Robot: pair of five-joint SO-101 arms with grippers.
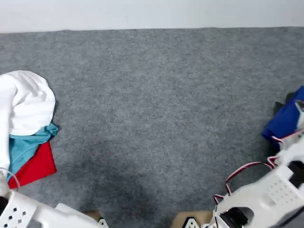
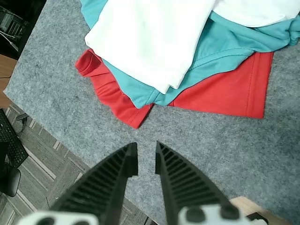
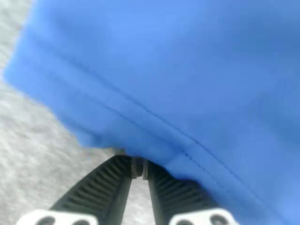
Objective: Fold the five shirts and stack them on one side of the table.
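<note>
A white shirt (image 1: 26, 102) lies on a teal shirt (image 1: 26, 145) and a red shirt (image 1: 38, 166), piled at the table's left edge. In the left wrist view the white shirt (image 2: 154, 37), teal shirt (image 2: 225, 51) and red shirt (image 2: 225, 91) lie just beyond my left gripper (image 2: 146, 161), which hovers open and empty over bare felt near the table edge. A blue shirt (image 1: 285, 118) sits at the right edge. My right gripper (image 3: 138, 168) is shut on the hem of the blue shirt (image 3: 178, 70).
Grey felt (image 1: 161, 109) covers the table, with broad free room in the middle. A dark cloth (image 1: 280, 107) peeks out behind the blue shirt. The left arm's base (image 1: 19, 211) and the right arm's body (image 1: 266, 190) stand at the near edge. Floor (image 2: 28, 164) lies beyond the table's left side.
</note>
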